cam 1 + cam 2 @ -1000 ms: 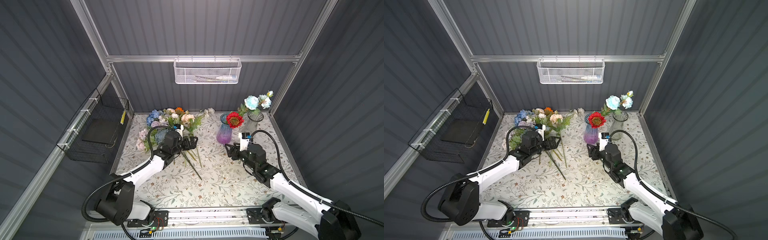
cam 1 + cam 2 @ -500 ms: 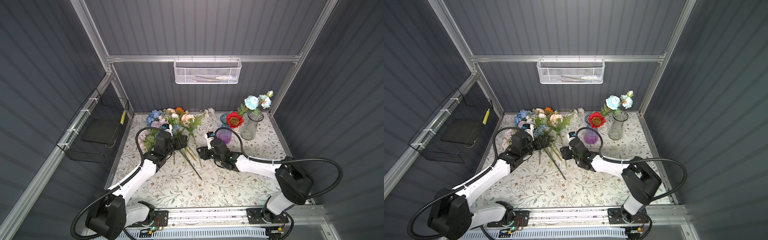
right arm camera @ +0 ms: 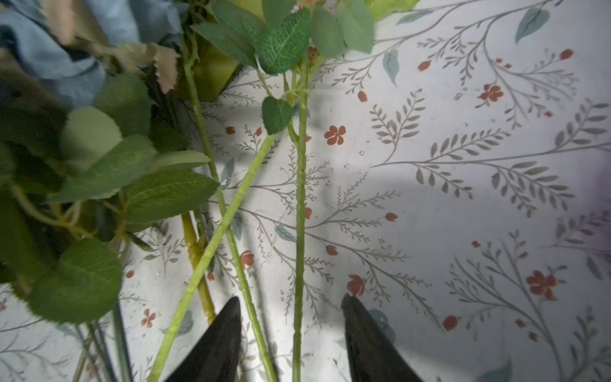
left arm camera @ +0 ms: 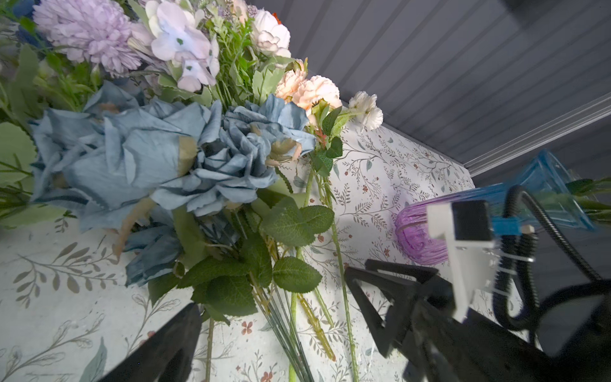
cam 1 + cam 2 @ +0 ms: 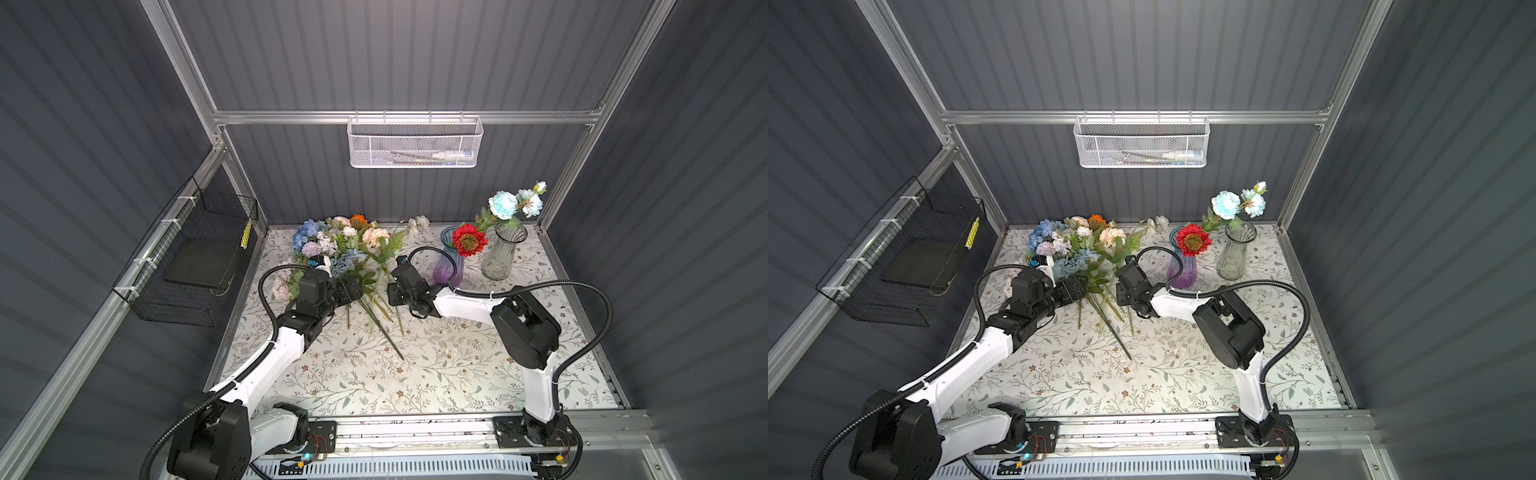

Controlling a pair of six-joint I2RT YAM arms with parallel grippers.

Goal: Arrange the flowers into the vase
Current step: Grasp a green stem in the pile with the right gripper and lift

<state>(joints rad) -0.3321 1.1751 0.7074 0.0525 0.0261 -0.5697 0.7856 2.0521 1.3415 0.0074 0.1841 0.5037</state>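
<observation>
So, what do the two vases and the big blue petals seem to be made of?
Clear vase: probably glass, transparent, ribbed, shiny. Blue-purple vase: tinted glass or plastic, see-through, glossy ribs. Blue petals: matte woven cloth with frayed, cut edges, so artificial.

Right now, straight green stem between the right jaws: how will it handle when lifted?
The straight pale green plastic stem is long and thin: likely light, flexing toward its head. It meets a slanting green stem near the leaves, so that may drag along. Its ribbed surface probably grips fine.

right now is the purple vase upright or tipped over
Upright: the purple vase stands on its base on the floral table, its mouth pointing up, in both top views.
</observation>
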